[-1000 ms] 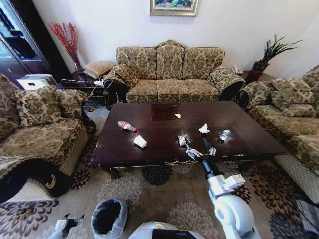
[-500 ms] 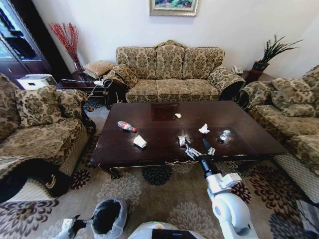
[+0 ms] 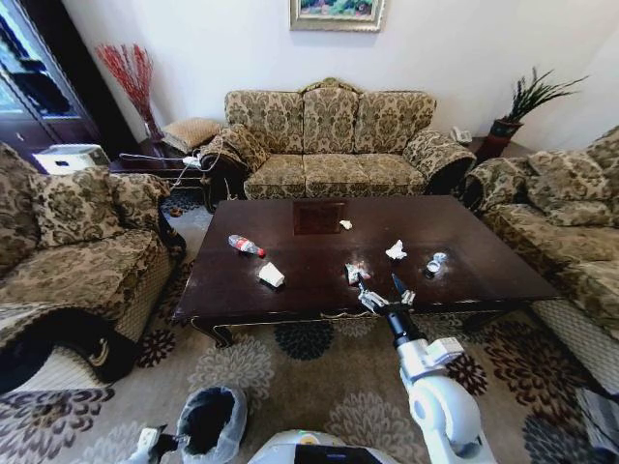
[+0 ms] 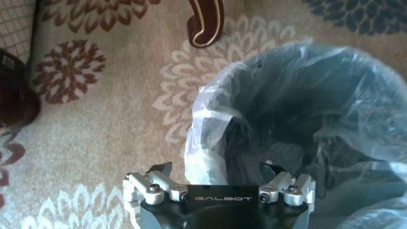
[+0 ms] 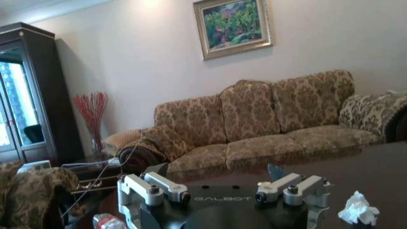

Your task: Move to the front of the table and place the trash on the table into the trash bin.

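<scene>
This is a home living room. A three-seat sofa (image 3: 331,140) in gold floral fabric stands against a pale wall under a framed painting (image 3: 337,14), with matching sofas (image 3: 73,242) at either side. They ring a dark, glossy wooden coffee table, the worktop (image 3: 484,271), on a patterned flower carpet (image 3: 329,387). A tall dark glass-fronted cabinet (image 3: 39,87), a vase of red twigs (image 3: 131,82) and a potted plant (image 3: 522,101) fill the corners. A lined trash bin (image 3: 211,422) sits on the carpet.
</scene>
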Controlling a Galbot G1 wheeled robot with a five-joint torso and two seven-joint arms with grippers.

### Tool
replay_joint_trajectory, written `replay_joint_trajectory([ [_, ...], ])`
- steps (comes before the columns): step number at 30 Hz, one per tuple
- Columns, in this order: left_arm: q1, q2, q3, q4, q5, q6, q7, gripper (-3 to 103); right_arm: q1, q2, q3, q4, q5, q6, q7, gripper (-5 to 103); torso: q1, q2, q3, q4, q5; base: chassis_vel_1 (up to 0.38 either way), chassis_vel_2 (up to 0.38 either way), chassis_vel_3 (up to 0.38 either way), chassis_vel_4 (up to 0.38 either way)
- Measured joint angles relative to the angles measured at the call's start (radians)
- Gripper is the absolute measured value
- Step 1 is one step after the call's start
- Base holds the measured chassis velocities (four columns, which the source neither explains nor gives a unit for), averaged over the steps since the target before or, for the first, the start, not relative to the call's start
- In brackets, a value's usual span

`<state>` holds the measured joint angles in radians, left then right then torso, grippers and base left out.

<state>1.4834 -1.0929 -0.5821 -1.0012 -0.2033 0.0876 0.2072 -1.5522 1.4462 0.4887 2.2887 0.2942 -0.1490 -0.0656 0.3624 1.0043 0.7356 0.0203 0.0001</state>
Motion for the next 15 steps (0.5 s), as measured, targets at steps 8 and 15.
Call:
replay_joint_trajectory([
  [8,-0.102,-0.016,0.012,0.14,0.031,-0.082,-0.006,89,-0.006,-0.005,0.001,0.001,0.005,0.008,-0.01,100,0.0,0.0,0.0,0.0,-0.0001,0.0,0.0,0.0,0.0],
  [15,-0.178,-0.025,0.042,0.241,0.04,-0.102,0.002,83,-0.015,-0.013,0.009,-0.003,0.009,0.019,-0.011,100,0.0,0.0,0.0,0.0,0.0,0.0,0.0,0.0,0.0],
])
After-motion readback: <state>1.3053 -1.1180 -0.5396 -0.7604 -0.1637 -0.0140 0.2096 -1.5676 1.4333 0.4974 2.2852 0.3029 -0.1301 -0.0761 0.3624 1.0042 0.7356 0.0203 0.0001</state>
